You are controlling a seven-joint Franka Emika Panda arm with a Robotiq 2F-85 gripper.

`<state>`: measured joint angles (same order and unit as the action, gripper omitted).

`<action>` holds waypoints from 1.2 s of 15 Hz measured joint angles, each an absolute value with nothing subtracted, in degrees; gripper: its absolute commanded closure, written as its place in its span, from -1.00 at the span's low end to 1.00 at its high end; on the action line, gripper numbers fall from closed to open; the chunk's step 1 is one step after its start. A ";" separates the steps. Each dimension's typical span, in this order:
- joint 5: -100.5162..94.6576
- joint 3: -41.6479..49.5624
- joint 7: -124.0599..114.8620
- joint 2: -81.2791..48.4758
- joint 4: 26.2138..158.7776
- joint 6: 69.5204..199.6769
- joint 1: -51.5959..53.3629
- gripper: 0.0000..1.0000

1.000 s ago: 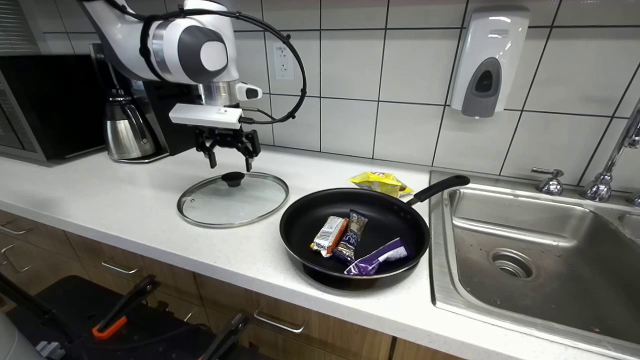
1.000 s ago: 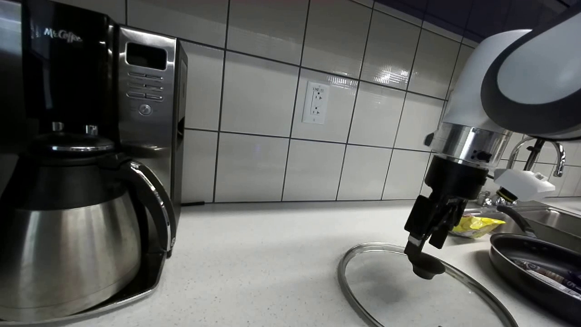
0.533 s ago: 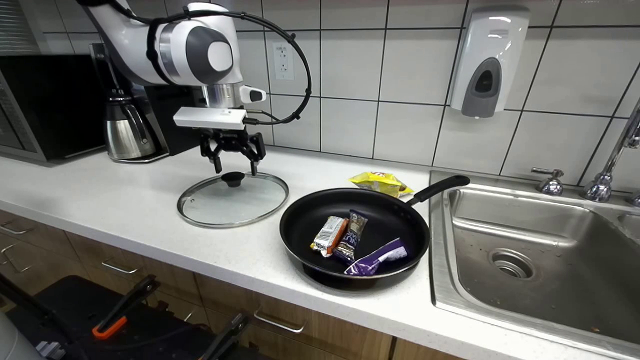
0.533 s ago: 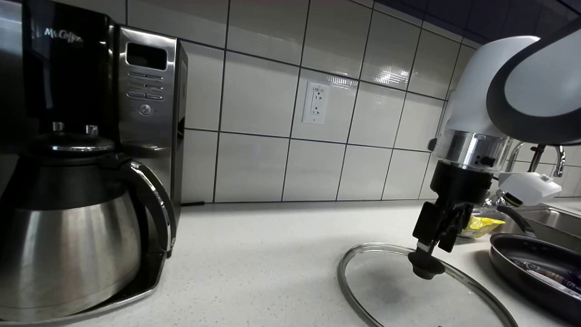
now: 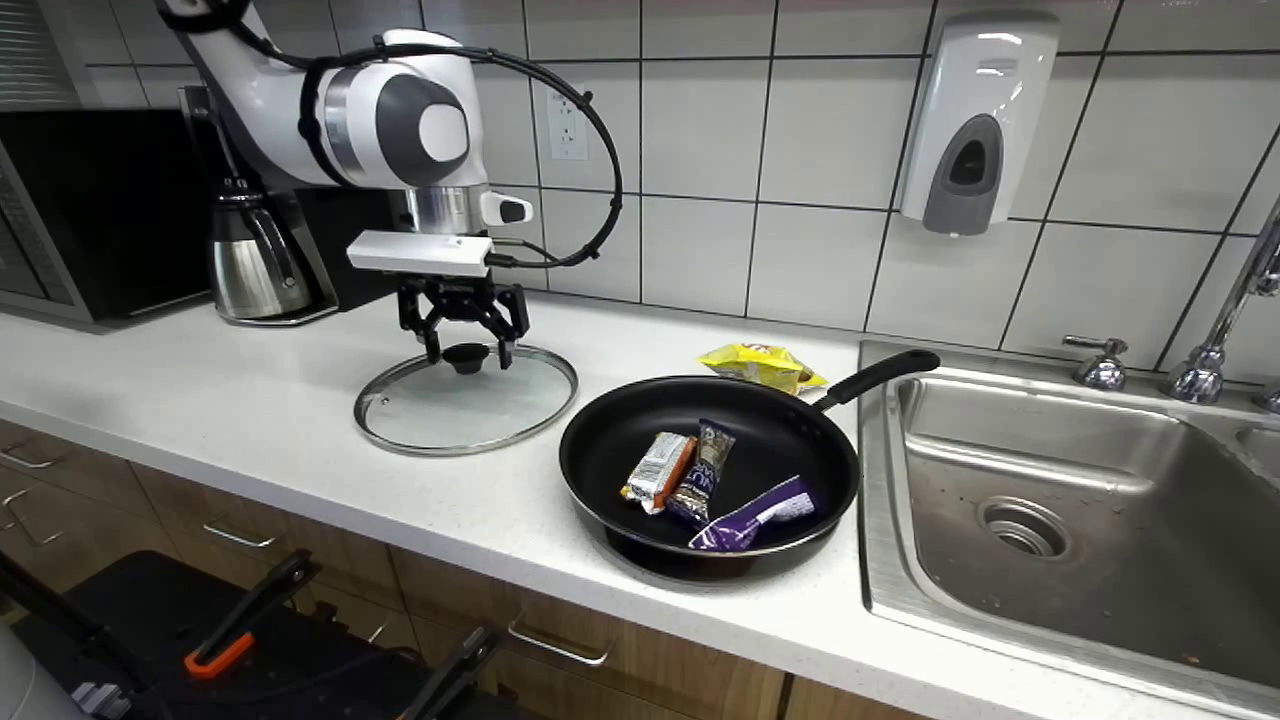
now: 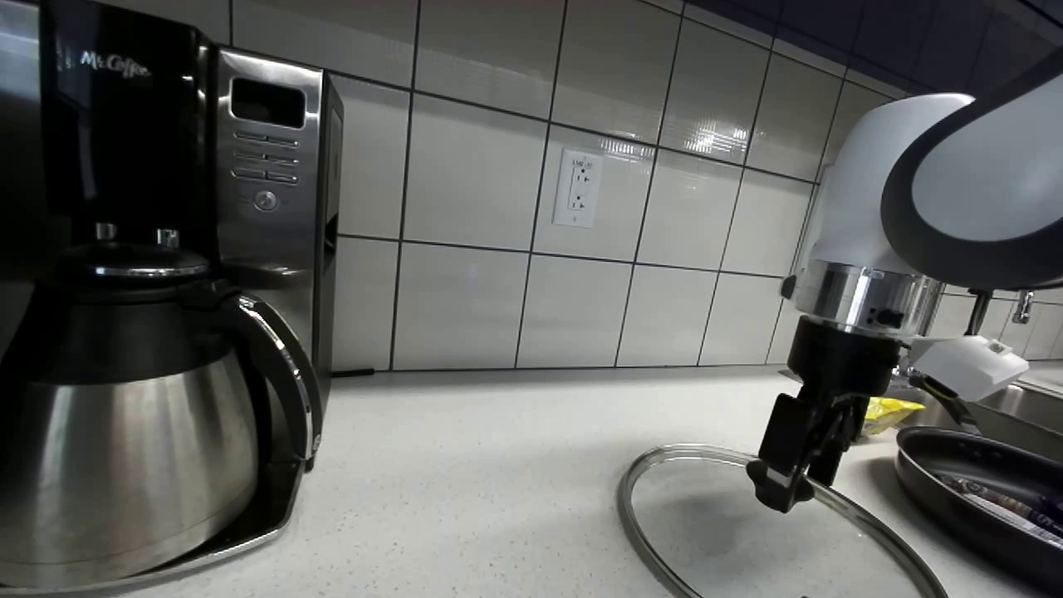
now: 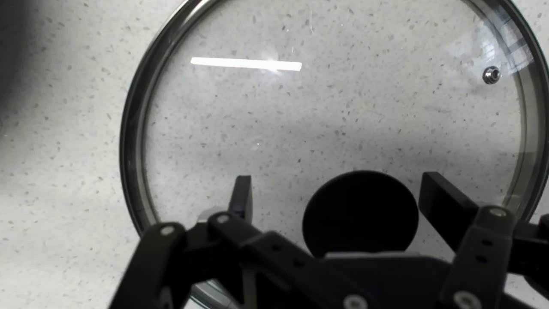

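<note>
Pincer (image 7: 337, 189): pointing down with its fingers (image 7: 446, 206) spread wide and nothing gripped; in both exterior views its tips look about level with the knob.
Knob (image 7: 360, 210): black, round, between the two fingers; being round, it has no long axis to match. Whether a finger touches it cannot be told.
Side gap: the knob sits off the pincer's middle, just beside the finger at the right of the wrist view, while a clear strip of glass separates it from the finger at the left.
Lid (image 7: 300, 124): clear glass with a metal rim, lying flat directly beneath the pincer and reaching out past both fingers.
Vent (image 7: 491, 75): a small metal fitting near the rim, on the same side of the pincer as the finger nearer the knob.
Table (image 5: 230, 390): pale and speckled, under the pincer and the lid.
Pan (image 5: 770, 425): black, near the lid on the sink side of the pincer, its handle (image 5: 885, 377) pointing away from the pincer.
Pan contents: a white-and-orange bar (image 5: 660, 472), a brown bar (image 5: 707, 468) beside it, and a purple packet (image 5: 755, 518).
Yellow packet (image 5: 765, 366): on the table by the pan, also on the pincer's sink side.
Carafe (image 6: 141, 457): steel and black, at the coffee maker (image 6: 266, 224), away from the pincer on the side opposite the pan.
Sink (image 5: 882, 560): beyond the pan from the pincer.
Soap dispenser (image 5: 985, 120): on the tiled wall, higher than the pincer and well apart from it.
</note>
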<state>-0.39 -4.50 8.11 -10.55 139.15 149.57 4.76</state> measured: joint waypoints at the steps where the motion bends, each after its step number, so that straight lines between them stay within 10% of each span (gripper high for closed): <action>1: -0.39 -4.50 8.11 -10.78 139.15 149.61 4.76 -1.00; 13: -0.34 -4.96 8.13 -10.99 137.62 149.82 4.73 -1.00; 14: -0.34 -5.06 8.13 -10.99 137.62 149.82 4.73 -0.50; 18: -0.34 -5.59 8.21 -10.99 137.62 149.82 4.75 0.02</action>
